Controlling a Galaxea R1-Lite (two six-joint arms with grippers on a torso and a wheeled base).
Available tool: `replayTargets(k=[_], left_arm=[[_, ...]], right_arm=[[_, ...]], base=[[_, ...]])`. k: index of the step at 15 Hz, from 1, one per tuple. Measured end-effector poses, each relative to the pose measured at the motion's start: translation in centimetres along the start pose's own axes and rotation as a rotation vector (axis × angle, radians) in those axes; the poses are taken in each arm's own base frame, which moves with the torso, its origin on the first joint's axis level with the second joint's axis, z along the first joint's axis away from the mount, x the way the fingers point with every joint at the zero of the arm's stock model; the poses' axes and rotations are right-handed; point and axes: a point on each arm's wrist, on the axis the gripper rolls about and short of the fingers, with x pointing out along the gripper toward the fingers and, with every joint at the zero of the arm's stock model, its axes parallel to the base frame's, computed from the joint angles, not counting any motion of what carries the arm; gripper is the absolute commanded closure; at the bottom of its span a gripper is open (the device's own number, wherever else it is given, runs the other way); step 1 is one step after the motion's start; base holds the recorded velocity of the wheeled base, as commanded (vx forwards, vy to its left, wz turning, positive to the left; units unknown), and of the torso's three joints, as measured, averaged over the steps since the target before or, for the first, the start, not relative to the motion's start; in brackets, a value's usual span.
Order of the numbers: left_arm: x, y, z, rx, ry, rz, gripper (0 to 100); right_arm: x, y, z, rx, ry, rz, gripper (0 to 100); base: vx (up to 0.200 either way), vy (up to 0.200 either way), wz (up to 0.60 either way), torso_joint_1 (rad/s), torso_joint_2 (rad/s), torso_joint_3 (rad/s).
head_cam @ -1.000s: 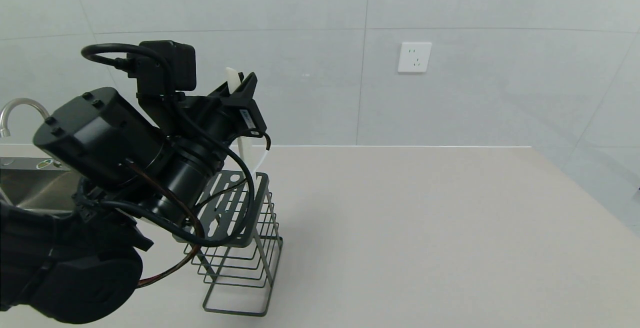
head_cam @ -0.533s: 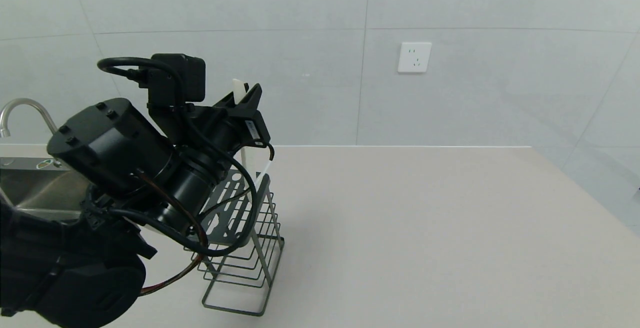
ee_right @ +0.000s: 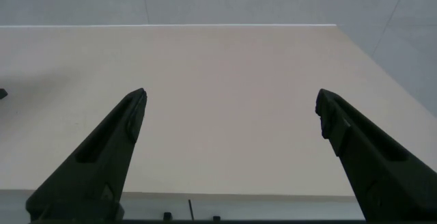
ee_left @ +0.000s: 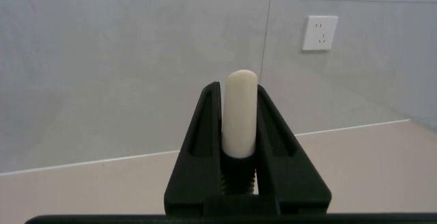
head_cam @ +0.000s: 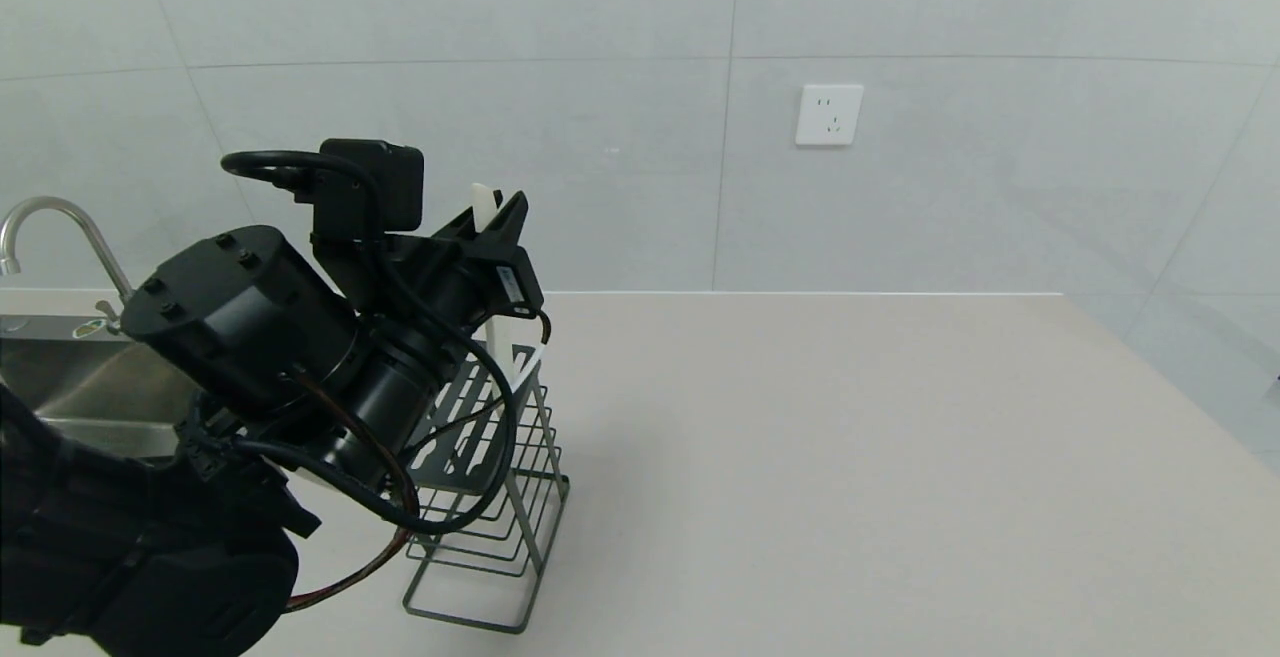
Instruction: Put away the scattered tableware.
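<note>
The step in hand is judged to be the lowering of the white, round-ended, smooth plastic-looking utensil (ee_left: 240, 115) into the dark grey wire rack with a slotted metal top plate (head_cam: 520, 527). The utensil is pinched between the pressed-together fingers of the left tool (head_cam: 497, 212), with its rounded end standing out above the fingertips and its shaft running down towards the far edge of the top plate. Whether the lower end has already entered a slot cannot be told, since the arm covers much of the plate. The shaft should be kept close to upright and brought straight down over one slot. Sideways pressure is best avoided, as the light rack could probably be tipped or slid on the pale beige table (head_cam: 850, 457). The grip should be released only once the utensil is carried by the rack. The rack stands at the near left of the table, just right of the steel sink (head_cam: 60, 377). The right tool (ee_right: 232, 100) is held spread wide over bare table, with nothing between its fingers.
</note>
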Motion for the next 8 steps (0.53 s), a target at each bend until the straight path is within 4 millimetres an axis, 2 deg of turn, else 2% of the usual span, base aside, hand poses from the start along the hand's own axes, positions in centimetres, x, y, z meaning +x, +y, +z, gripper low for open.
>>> replayTargets(k=[7, 8], left_arm=[[0.1, 0.0, -1.3, 0.009, 0.018, 0.0, 100], [0.0, 0.1, -1.4, 0.011, 0.019, 0.002, 0]], right_arm=[[0.0, 0.0, 0.0, 0.0, 0.0, 0.0, 0], [0.0, 0.0, 0.0, 0.0, 0.001, 0.0, 0]], base=[[0.0, 0.0, 0.0, 0.0, 0.0, 0.0], [0.0, 0.0, 0.0, 0.0, 0.0, 0.0]])
